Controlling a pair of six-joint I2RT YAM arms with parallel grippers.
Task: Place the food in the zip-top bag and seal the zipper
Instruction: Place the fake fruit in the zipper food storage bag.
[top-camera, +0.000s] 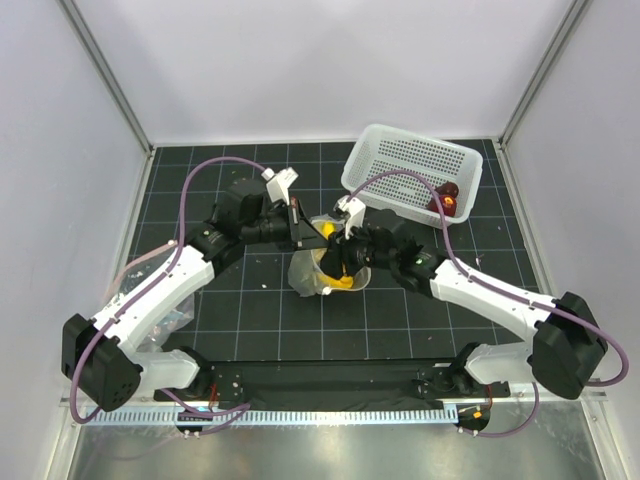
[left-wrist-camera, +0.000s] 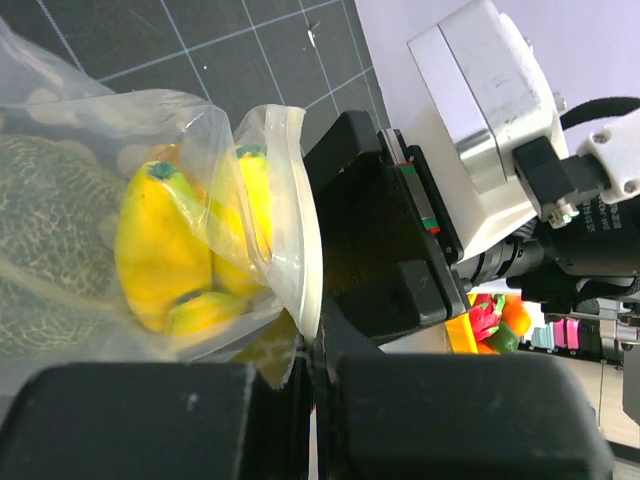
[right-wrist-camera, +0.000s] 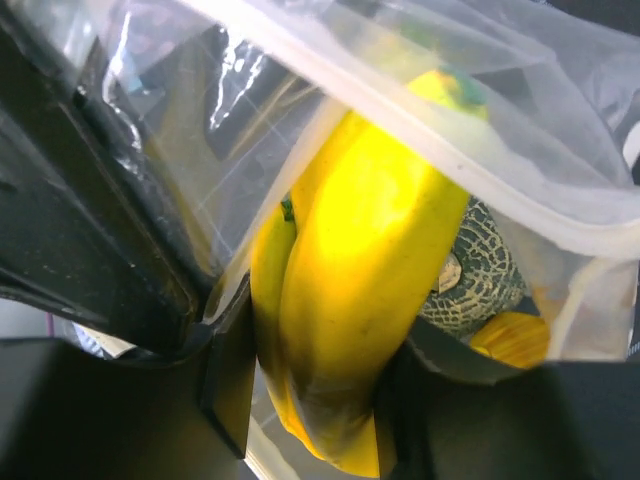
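Top view: both arms meet over the middle of the black gridded counter (top-camera: 250, 310). The clear crinkly plastic zip-top bag (top-camera: 303, 272) sits there between them. The left hand (top-camera: 316, 240) is at the bag's mouth. The right hand (top-camera: 346, 262) is just right of it, with yellow showing beneath. A white perforated plastic basket (top-camera: 400, 165) stands far right, with dark-red round toy fruits (top-camera: 447, 198) in its right end, well apart from the bag. Left wrist view: the left hand (left-wrist-camera: 310, 400) is closed to a sliver, with the bag's film edge nipped between its fingers. The pale press-seal zipper strip (left-wrist-camera: 305, 240) curves up from there. The yellow toy banana (left-wrist-camera: 165, 250) and grey-green netted toy melon (left-wrist-camera: 40, 250) are seen through the plastic, inside. Right wrist view: the right hand (right-wrist-camera: 320, 400) is narrowed onto the banana, a finger against each side. The banana's far end lies past the zipper strip, under the film, beside the melon.
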